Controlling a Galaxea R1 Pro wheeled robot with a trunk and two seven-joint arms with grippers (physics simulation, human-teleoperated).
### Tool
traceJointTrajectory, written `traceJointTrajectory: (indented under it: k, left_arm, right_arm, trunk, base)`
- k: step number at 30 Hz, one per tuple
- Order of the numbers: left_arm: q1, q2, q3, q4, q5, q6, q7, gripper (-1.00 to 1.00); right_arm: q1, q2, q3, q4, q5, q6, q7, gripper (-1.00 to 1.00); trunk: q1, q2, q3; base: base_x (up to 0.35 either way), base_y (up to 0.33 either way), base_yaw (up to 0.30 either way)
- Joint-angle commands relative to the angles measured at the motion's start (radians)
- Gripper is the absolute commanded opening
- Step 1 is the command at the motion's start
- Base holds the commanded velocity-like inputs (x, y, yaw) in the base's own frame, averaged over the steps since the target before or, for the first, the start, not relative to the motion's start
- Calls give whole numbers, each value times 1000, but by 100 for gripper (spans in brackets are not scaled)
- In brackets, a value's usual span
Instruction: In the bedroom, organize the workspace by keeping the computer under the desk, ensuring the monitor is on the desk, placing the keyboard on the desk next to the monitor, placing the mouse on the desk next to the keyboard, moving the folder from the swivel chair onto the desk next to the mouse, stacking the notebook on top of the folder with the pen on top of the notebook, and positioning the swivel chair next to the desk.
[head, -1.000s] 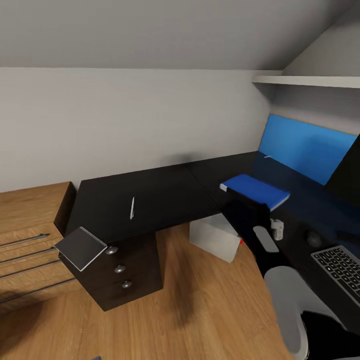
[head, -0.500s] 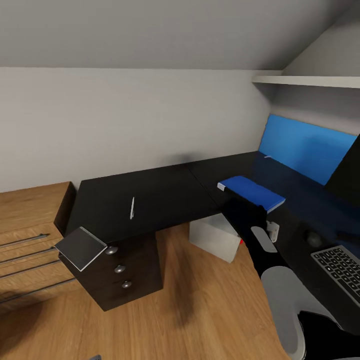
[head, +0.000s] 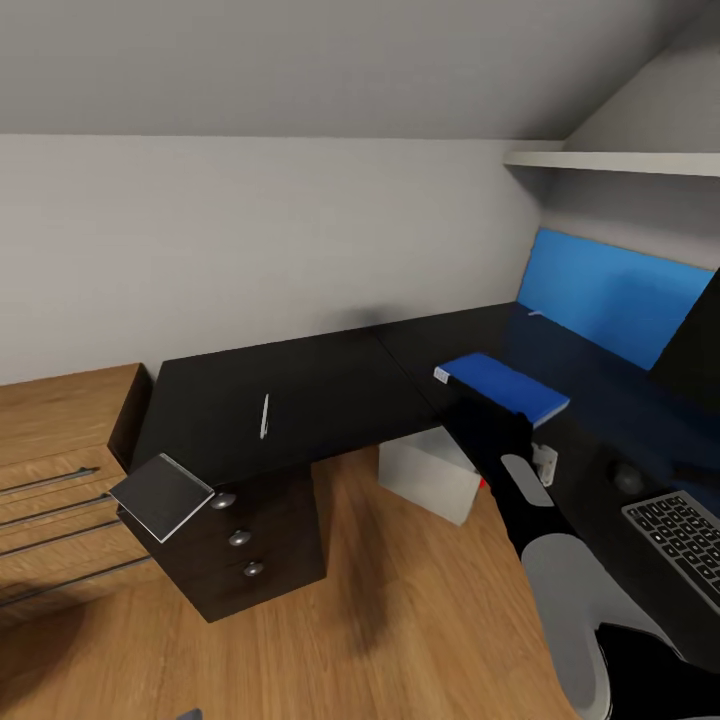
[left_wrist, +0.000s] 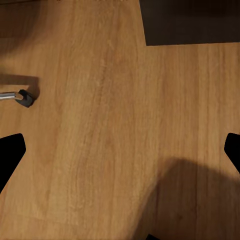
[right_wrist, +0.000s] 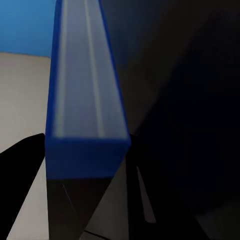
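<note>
Folder (head: 505, 388) pinched by R gripper (right_wrist: 82, 165) above desk (head: 330, 395); L gripper (left_wrist: 120, 150) open over floor (left_wrist: 110, 100); pen (head: 264, 415), notebook (head: 162, 494) on desk

One bright blue flat folder (head: 505, 388), one thin white pen (head: 264, 415), one grey flat notebook (head: 162, 495), one silver-grey keyboard (head: 680, 540), one small black mouse (head: 628, 478), three round drawer knobs (head: 240, 538)

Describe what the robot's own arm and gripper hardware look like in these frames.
In the head view the right arm has smooth light-grey shells joined by glossy black sections, with a small white fitting near the wrist. The right gripper and left gripper show plain black tapered fingers. No cables or markings are visible.
</note>
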Motion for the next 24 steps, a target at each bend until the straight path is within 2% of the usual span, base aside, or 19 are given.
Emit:
traceJointTrajectory:
  k: [1, 15, 24]
  left_arm:
    - [0, 0, -2, 0, 11, -5, 0, 100]
    - [0, 0, -1, 0, 12, -5, 2, 100]
    - [0, 0, -1, 0, 13, -5, 2, 100]
  right_arm:
    - [0, 1, -1, -1, -4, -2, -2, -100]
    - [0, 1, -1, -1, -4, -4, -3, -100]
    - [0, 1, -1, -1, -4, -1, -3, -100]
  trunk:
    - [0, 0, -1]
    - [0, 0, -11]
    - [0, 0, -11]
  base:
    - [0, 0, -74]
    - [0, 0, -186]
    - [0, 0, -15]
